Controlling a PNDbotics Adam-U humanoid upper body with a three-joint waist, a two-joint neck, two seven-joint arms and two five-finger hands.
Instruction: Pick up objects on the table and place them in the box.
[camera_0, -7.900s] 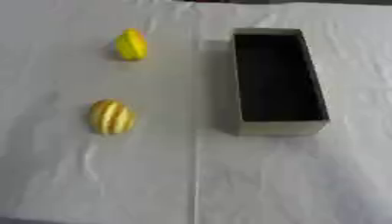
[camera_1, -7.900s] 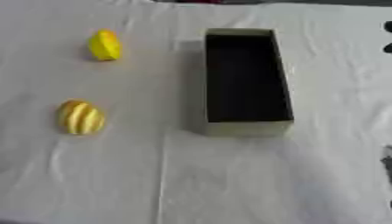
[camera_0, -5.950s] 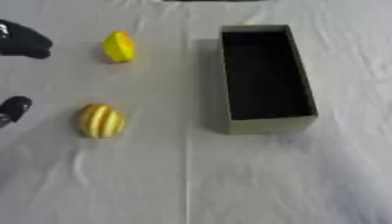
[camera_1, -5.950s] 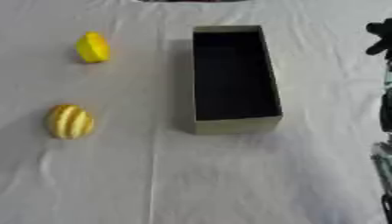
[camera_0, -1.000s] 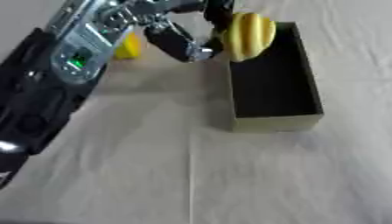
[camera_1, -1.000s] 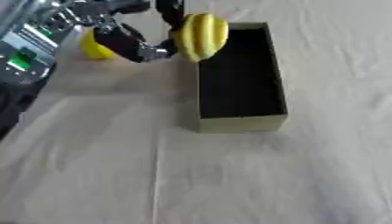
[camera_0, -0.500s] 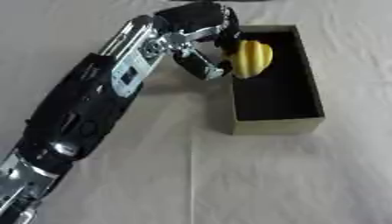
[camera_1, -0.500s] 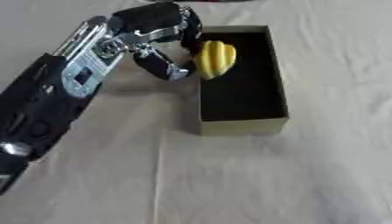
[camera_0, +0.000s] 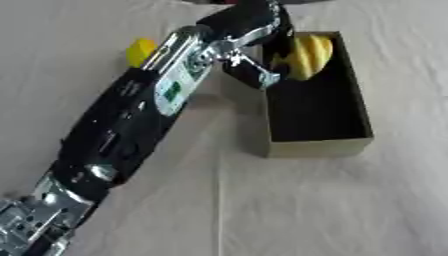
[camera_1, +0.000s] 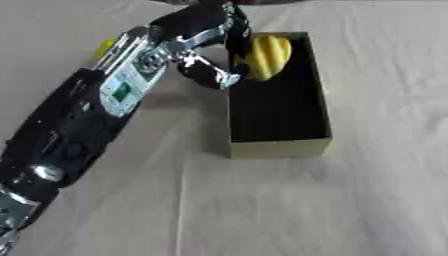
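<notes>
Holding the striped yellow fruit (camera_0: 304, 55) over the box (camera_0: 317, 145)'s far end, my left hand (camera_0: 262, 47) curls around its side; it looks light, rigid, ridged, best gripped across its middle.

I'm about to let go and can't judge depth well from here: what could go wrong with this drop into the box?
1. The left hand holds the striped yellow ridged fruit over the far end of the olive rectangular box, near its far wall; released there, it may clip the rim.
2. Withdrawing, the forearm could nudge the box.
3. The plain yellow fruit sits half hidden behind the arm.
</notes>
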